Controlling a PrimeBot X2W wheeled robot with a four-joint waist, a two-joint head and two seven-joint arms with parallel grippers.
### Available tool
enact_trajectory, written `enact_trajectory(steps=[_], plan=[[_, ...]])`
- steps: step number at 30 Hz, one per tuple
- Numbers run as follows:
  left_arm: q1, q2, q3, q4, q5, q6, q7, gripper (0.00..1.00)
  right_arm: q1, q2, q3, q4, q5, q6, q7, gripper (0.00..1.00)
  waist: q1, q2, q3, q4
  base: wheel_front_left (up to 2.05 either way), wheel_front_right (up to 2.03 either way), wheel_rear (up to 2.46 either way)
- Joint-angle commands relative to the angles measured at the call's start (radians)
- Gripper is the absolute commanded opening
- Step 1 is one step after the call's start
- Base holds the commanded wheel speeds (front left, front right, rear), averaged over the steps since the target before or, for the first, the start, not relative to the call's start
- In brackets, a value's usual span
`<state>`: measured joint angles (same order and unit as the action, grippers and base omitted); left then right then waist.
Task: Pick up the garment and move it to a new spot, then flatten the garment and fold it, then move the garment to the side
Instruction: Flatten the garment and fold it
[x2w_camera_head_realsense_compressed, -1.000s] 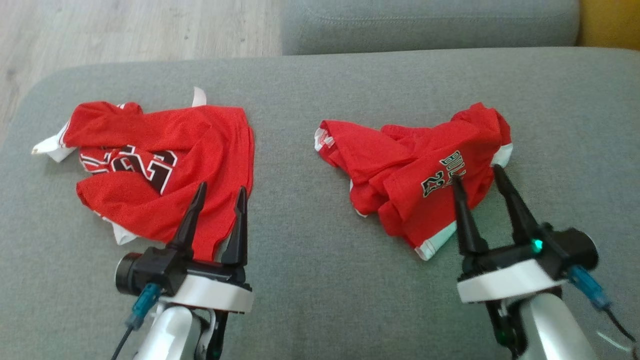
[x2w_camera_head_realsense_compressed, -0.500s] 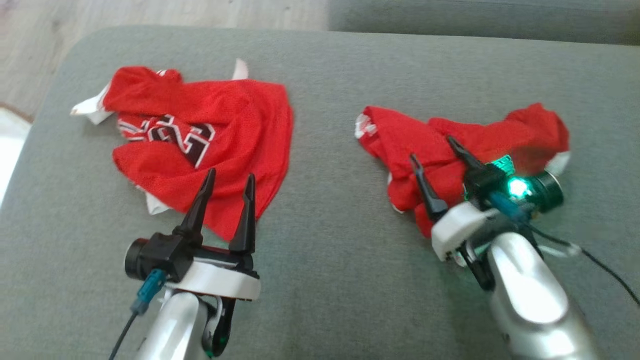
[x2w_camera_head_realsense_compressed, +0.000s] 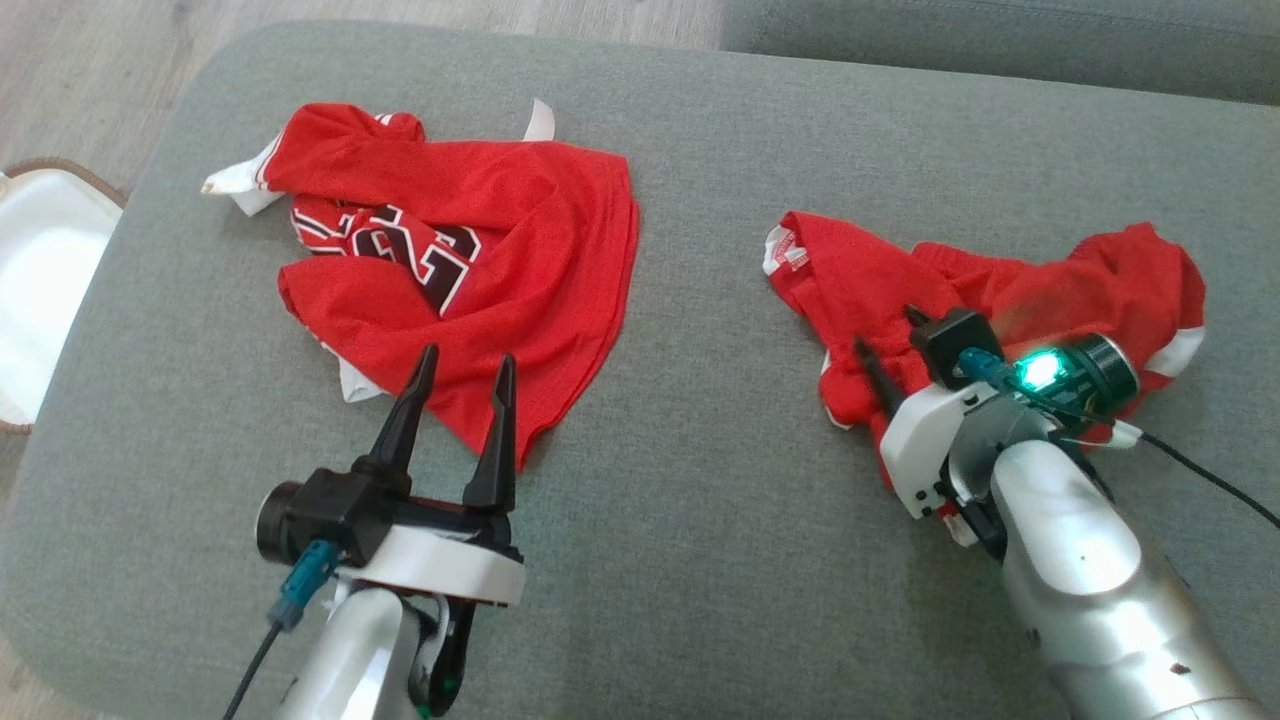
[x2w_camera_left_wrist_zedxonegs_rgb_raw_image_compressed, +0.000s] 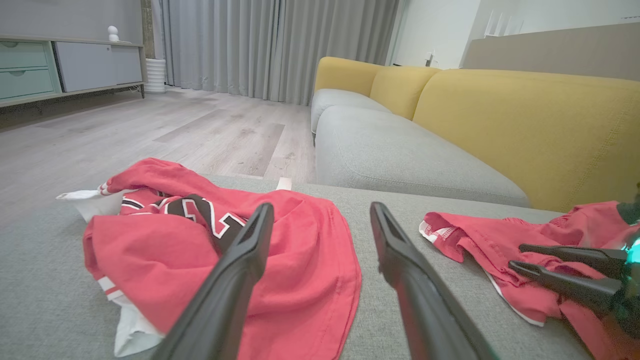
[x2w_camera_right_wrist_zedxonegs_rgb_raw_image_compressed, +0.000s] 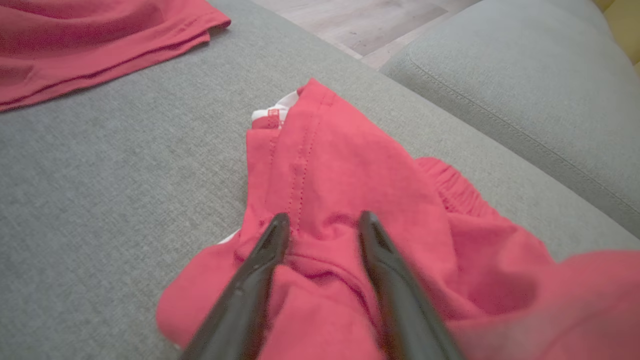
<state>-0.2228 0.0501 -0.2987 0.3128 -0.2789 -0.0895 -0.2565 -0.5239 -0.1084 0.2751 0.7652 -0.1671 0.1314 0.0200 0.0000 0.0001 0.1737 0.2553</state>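
Two crumpled red garments lie on a grey cushion (x2w_camera_head_realsense_compressed: 700, 480). The left garment (x2w_camera_head_realsense_compressed: 500, 240) (x2w_camera_left_wrist_zedxonegs_rgb_raw_image_compressed: 310, 265) shows black and white numbers. My left gripper (x2w_camera_head_realsense_compressed: 466, 356) (x2w_camera_left_wrist_zedxonegs_rgb_raw_image_compressed: 321, 209) hovers open over its near edge, with nothing between its fingers. The right garment (x2w_camera_head_realsense_compressed: 850, 280) (x2w_camera_left_wrist_zedxonegs_rgb_raw_image_compressed: 475, 240) (x2w_camera_right_wrist_zedxonegs_rgb_raw_image_compressed: 350, 160) is bunched with white trim. My right gripper (x2w_camera_head_realsense_compressed: 886, 330) (x2w_camera_right_wrist_zedxonegs_rgb_raw_image_compressed: 323, 218) (x2w_camera_left_wrist_zedxonegs_rgb_raw_image_compressed: 516, 256) points down into its near-left part. Its fingertips (x2w_camera_right_wrist_zedxonegs_rgb_raw_image_compressed: 278, 225) press into the cloth a little apart, with a raised fold of red fabric between them.
A white basket (x2w_camera_head_realsense_compressed: 40, 270) stands on the floor past the cushion's left edge. Another grey seat cushion (x2w_camera_head_realsense_compressed: 1000, 50) and a yellow sofa back (x2w_camera_left_wrist_zedxonegs_rgb_raw_image_compressed: 525, 115) lie beyond. Wooden floor (x2w_camera_head_realsense_compressed: 100, 60) shows at the far left. Bare cushion lies between the garments.
The head camera has shifted, so the whole scene sits further right. My right gripper has moved forward and left, tipped down onto the right garment, and its fingers have narrowed. The left gripper is unchanged.
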Motion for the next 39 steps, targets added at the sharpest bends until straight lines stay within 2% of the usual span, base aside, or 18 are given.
enact_trajectory(steps=[1,10,14,16,20,25,30,33,34,35,39], plan=[[-0.032,0.0,0.026,-0.029,-0.003,-0.002,-0.005,1.0,-0.037,0.017,0.01,-0.017,0.004,-0.001,-0.026,0.0,0.0,-0.0001,-0.004,-0.002,0.0,0.0,0.0],[-0.01,0.0,0.033,-0.028,-0.005,0.008,-0.005,1.0,-0.065,0.049,0.014,-0.025,0.062,-0.001,-0.15,0.0,0.0,-0.0001,-0.047,-0.035,0.0,0.0,0.0],[0.006,0.0,0.045,-0.034,-0.006,0.011,-0.005,1.0,-0.103,0.057,0.063,-0.082,0.158,-0.001,-0.208,0.0,0.0,-0.0001,-0.069,-0.061,0.0,0.0,0.0],[0.013,0.0,0.05,-0.035,-0.003,0.011,-0.005,1.0,-0.13,0.058,0.091,-0.14,0.251,-0.001,-0.227,0.0,0.0,-0.0001,-0.079,-0.073,0.0,0.0,0.0],[0.03,0.0,0.062,-0.038,0.002,0.011,-0.005,1.0,-0.197,0.058,0.079,-0.268,0.39,-0.001,-0.25,0.0,0.0,-0.0001,-0.1,-0.098,0.0,0.0,0.0],[0.042,0.0,0.073,-0.048,0.008,0.008,-0.005,1.0,-0.235,0.058,-0.037,-0.37,0.496,-0.001,-0.224,0.0,0.0,-0.0001,-0.108,-0.124,0.0,0.0,0.0],[0.032,0.0,0.068,-0.061,0.01,0.006,-0.005,1.0,-0.169,0.04,-0.248,-0.389,0.464,-0.001,-0.124,0.0,0.0,-0.0001,-0.076,-0.139,0.0,0.0,0.0],[0.019,0.0,0.063,-0.06,0.011,0.003,-0.005,1.0,-0.107,-0.004,-0.397,-0.322,0.421,-0.001,-0.068,0.0,0.0,-0.0001,-0.05,-0.145,0.0,0.0,0.0],[0.013,0.0,0.061,-0.058,0.01,0.001,-0.005,1.0,-0.092,-0.026,-0.445,-0.288,0.381,-0.001,-0.06,0.73,0.0,-0.0001,-0.041,-0.145,0.0,0.0,0.0],[0.007,0.0,0.059,-0.056,0.01,0.0,-0.005,1.0,-0.079,-0.039,-0.484,-0.244,0.354,-0.001,-0.037,1.0,0.0,-0.0001,-0.032,-0.146,0.0,0.0,0.0],[-0.013,0.0,0.056,-0.051,0.01,-0.004,-0.005,1.0,-0.07,-0.059,-0.61,-0.153,0.253,-0.001,-0.057,1.0,0.0,-0.0001,-0.01,-0.149,0.0,0.0,0.0]])
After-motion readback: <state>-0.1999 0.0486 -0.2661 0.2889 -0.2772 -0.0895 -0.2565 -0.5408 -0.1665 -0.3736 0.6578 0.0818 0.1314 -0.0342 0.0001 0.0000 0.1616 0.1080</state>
